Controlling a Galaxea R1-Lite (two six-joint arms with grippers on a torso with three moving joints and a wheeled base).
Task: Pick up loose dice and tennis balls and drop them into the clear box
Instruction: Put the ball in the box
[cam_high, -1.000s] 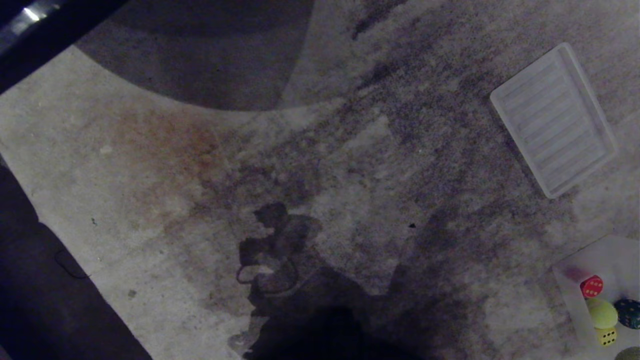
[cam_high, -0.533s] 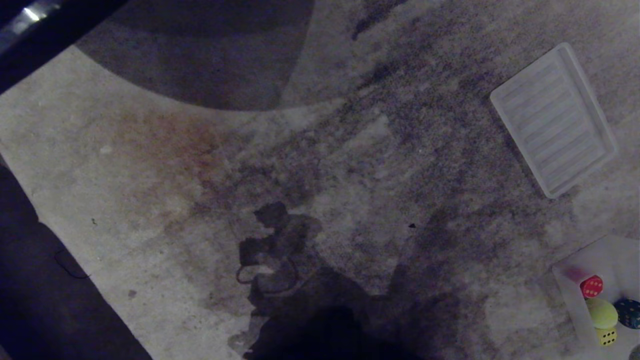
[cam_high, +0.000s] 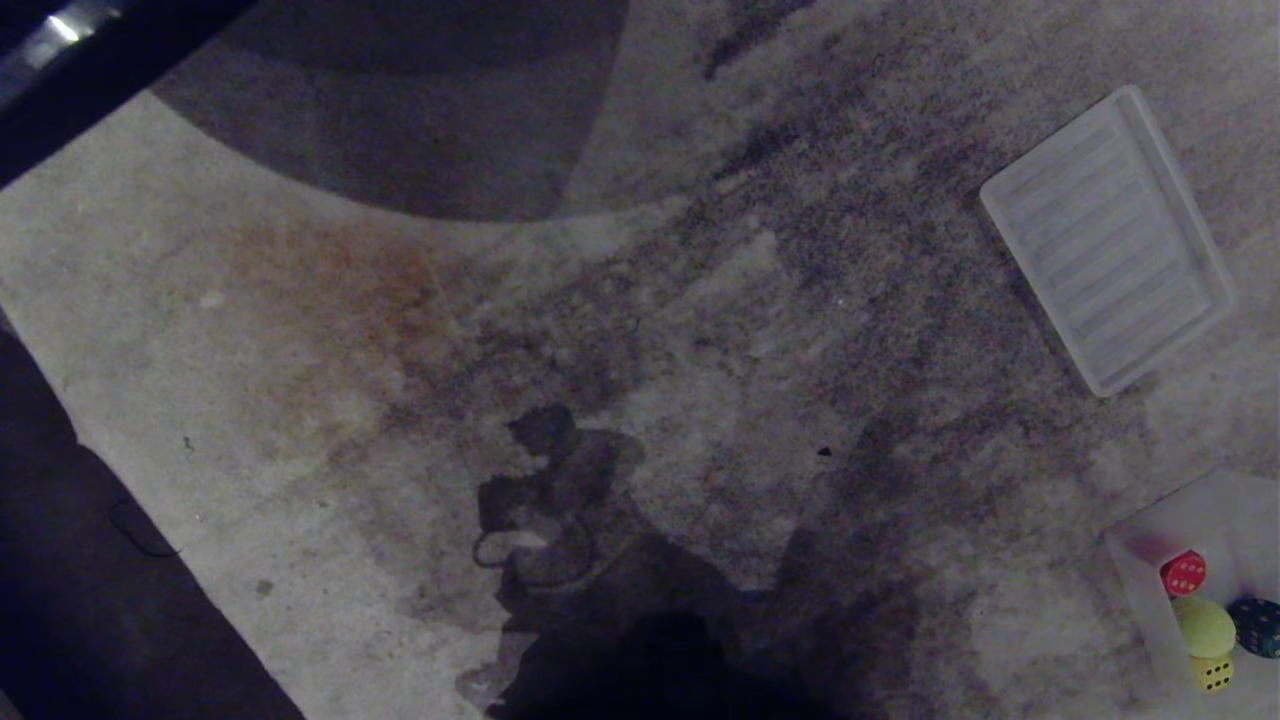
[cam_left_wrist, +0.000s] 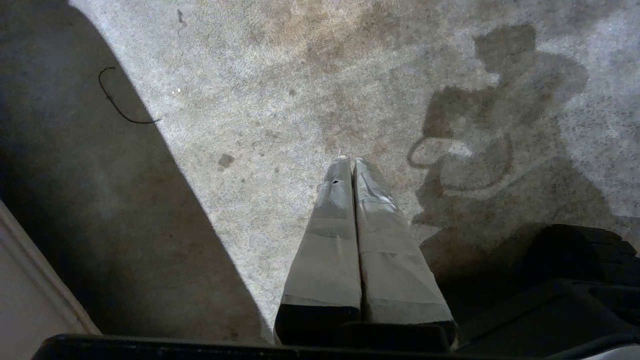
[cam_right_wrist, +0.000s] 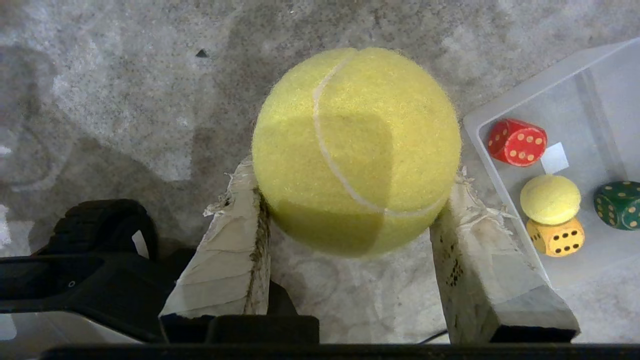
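The right gripper (cam_right_wrist: 350, 200) is clamped on a fuzzy yellow-green tennis ball (cam_right_wrist: 356, 150), held above the grey concrete floor just beside the clear plastic box (cam_right_wrist: 595, 100). In that box lie a red die (cam_right_wrist: 517, 142), a second tennis ball (cam_right_wrist: 550, 199), a yellow die (cam_right_wrist: 556, 236) and a dark green die (cam_right_wrist: 619, 204). The box's long axis runs diagonally, away from the ribbed translucent lid (cam_high: 1108, 240). The left gripper (cam_left_wrist: 354, 167) hangs with fingers pressed together.
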